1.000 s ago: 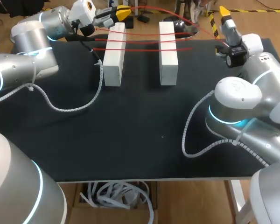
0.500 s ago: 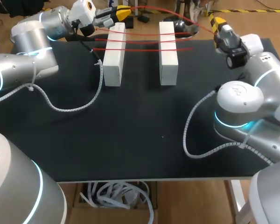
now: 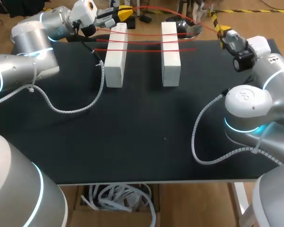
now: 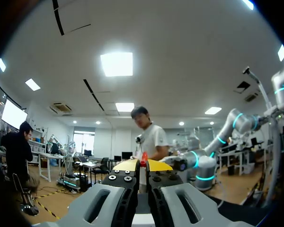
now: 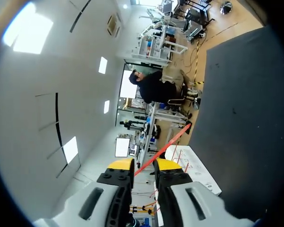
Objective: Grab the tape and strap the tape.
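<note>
A red tape (image 3: 146, 41) runs in several strands across two white blocks (image 3: 116, 54) (image 3: 170, 52) at the back of the black table (image 3: 146, 132). My left gripper (image 3: 125, 13) hovers above the left block's far end, shut on one end of the tape (image 4: 143, 158). From there a strand arcs over the blocks to my right gripper (image 3: 219, 29) at the back right corner. In the right wrist view, that strand (image 5: 173, 139) passes between the right gripper's (image 5: 145, 164) fingers. They stand close together, with a narrow gap still showing.
White spiral cables from both arms lie on the table, one at the left (image 3: 71, 109) and one at the right (image 3: 199, 137). A white block (image 5: 191, 168) shows beyond the right gripper's fingers.
My right gripper has tilted and shifted slightly right onto the arcing tape strand, and its fingers have drawn in from wide open. The left arm has not moved.
</note>
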`<state>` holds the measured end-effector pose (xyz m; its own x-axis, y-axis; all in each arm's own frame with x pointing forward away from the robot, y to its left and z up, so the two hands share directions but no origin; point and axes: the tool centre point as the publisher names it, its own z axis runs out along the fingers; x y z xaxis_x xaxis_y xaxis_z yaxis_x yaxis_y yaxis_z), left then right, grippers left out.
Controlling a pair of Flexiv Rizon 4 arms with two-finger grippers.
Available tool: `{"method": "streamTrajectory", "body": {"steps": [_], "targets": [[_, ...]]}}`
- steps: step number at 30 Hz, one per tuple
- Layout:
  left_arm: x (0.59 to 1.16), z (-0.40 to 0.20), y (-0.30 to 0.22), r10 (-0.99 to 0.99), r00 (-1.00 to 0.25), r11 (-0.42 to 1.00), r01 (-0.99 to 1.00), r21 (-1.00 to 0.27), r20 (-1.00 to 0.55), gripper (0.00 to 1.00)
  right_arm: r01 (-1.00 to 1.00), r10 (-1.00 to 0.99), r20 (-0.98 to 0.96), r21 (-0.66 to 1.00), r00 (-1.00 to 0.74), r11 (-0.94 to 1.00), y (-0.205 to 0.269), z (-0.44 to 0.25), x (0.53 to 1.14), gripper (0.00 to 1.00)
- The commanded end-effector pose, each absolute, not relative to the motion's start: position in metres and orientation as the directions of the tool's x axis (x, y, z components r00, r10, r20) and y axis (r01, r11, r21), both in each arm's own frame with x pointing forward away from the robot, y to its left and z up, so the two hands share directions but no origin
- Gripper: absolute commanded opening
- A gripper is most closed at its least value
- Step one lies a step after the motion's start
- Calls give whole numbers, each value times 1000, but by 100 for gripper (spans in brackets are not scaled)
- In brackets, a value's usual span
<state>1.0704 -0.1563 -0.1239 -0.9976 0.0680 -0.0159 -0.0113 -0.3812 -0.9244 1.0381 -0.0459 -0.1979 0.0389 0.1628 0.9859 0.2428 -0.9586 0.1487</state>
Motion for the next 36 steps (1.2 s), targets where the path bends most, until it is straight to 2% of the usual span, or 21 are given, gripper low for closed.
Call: {"method": "streamTrajectory", "body": {"steps": [1,12,13,18,22,26,30,31,32,36], "targets": [[1071,-124,-156,71,-997,-381,-12,-924,-16,0,245,172,983,153,59,-957,-47,-194,1037,17],[1071,-124,-156,71,-997,-381,-12,-924,-16,0,247,181,982,162,55,-955,-49,-193,1040,22],[1071,-124,-156,71,-997,-381,-12,-924,-16,0,247,182,982,164,53,-955,-49,-193,1040,19],[1071,-124,-156,71,-997,-381,-12,-924,-16,0,246,186,981,168,49,-954,-49,-192,1041,17],[1071,-124,-156,71,-997,-381,-12,-924,-16,0,245,190,981,173,47,-954,-50,-191,1044,22],[1071,-124,-156,71,-997,-381,-12,-924,-16,0,246,194,980,178,45,-953,-50,-191,1045,22],[1071,-124,-156,71,-997,-381,-12,-924,-16,0,248,197,979,180,47,-952,-50,-191,1045,20],[1071,-124,-156,71,-997,-381,-12,-924,-16,0,248,197,979,180,48,-952,-50,-191,1045,14],[1071,-124,-156,71,-997,-381,-12,-924,-16,0,248,198,979,180,48,-952,-50,-191,1045,0],[1071,-124,-156,71,-997,-381,-12,-924,-16,0,248,200,979,182,47,-951,-51,-192,1046,0]]}}
